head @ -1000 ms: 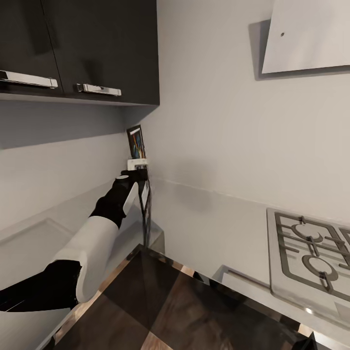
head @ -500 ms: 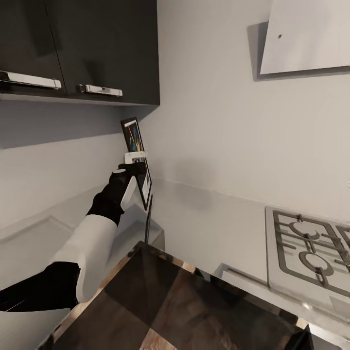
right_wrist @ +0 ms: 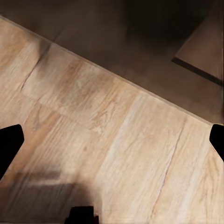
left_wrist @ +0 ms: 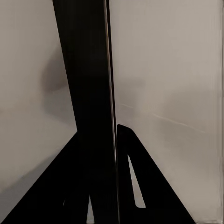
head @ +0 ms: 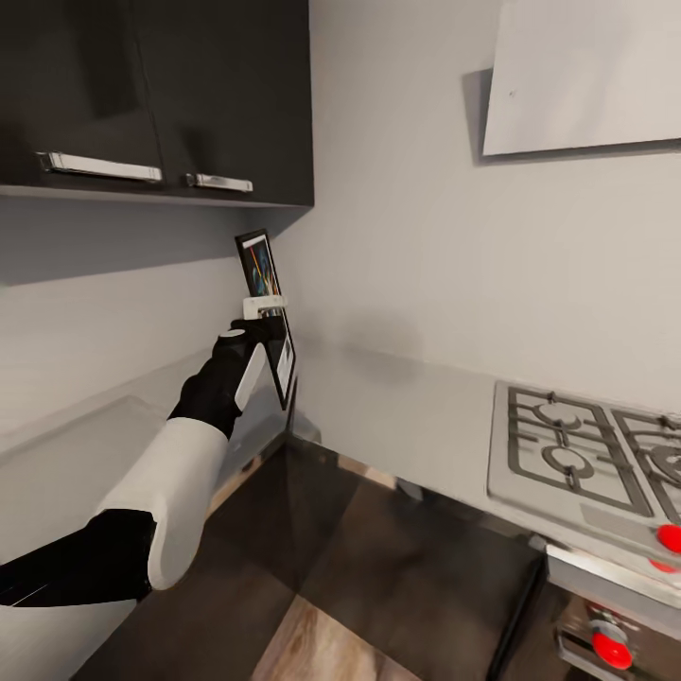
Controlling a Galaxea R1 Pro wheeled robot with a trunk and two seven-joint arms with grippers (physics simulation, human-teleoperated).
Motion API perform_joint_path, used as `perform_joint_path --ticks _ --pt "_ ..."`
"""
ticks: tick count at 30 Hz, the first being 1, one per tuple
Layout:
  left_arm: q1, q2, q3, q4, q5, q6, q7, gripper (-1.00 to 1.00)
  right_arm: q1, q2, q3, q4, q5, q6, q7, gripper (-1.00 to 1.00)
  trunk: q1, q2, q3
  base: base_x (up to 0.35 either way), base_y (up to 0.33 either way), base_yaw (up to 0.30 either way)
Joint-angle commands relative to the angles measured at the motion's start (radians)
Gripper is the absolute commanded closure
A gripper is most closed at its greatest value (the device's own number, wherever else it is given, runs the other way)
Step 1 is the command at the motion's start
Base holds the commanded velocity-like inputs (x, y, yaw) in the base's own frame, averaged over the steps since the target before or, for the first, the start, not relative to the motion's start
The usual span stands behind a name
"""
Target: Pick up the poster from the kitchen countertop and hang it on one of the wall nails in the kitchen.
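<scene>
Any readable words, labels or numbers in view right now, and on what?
None can be read.
Black-framed, white-bordered colourful poster held in the left hand: seen nearly edge-on, any lettering too small and skewed to read.
Red round hob knobs on the silver gas hob: no markings legible.

Soft, even simulator lighting; moderately bright, no hard glare.
Head view: grey wall (head: 416,246) evenly lit; broad soft shadow under the dark upper cabinets (head: 189,85); darker shadow edging the white hood (head: 586,76); faint sheen on the cabinet handles (head: 99,167); slight render softness and tilted perspective toward the edges. Left wrist view: poster (left_wrist: 91,116) edge-on, nearly black, blurred shadow on the wall beside it. Right wrist view: wood floor (right_wrist: 102,140) warm, softly blurred, dim toward the dark cabinet base.
</scene>
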Motion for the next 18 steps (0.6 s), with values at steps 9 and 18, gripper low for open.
perform_joint_path --ticks 9,18 --pt "-0.001 -0.001 0.002 -0.001 -0.001 0.005 0.002 1.0 0.0 0.0 0.004 -0.262 0.0 0.001 0.0 -1.0 -0.001 -0.001 -0.001 -0.339 0.0 0.0" --pt "-0.001 -0.001 0.002 -0.001 -0.002 0.005 0.002 1.0 0.136 0.001 0.005 -0.768 0.0 0.435 0.002 -1.0 -0.001 -0.001 -0.001 -0.339 0.0 0.0"
